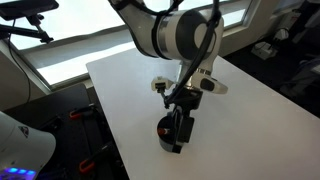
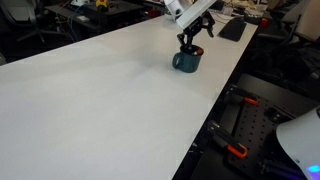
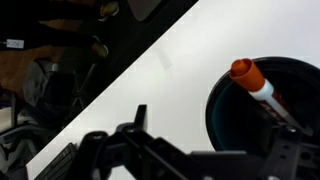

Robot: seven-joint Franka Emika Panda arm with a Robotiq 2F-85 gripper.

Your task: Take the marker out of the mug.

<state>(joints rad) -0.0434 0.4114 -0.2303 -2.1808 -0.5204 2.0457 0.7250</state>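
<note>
In the wrist view the mug [image 3: 212,110] runs off the right and bottom edges, and the marker [image 3: 252,82] is lost at its lower end behind my fingers [image 3: 290,150], themselves dark and blurred. In an exterior view my fingers [image 1: 179,128] cover most of the mug [image 1: 163,139]; in both exterior views the marker shows only as a small red spot.

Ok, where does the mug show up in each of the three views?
Exterior view: the mug is low centre, by the near edge of the white table.
Exterior view: the mug is upper right, close to the table's right edge.
Wrist view: the mug is at the right, cut off by the frame, with the marker inside.
Shared landmark: the white table's edge beside the mug.
</note>
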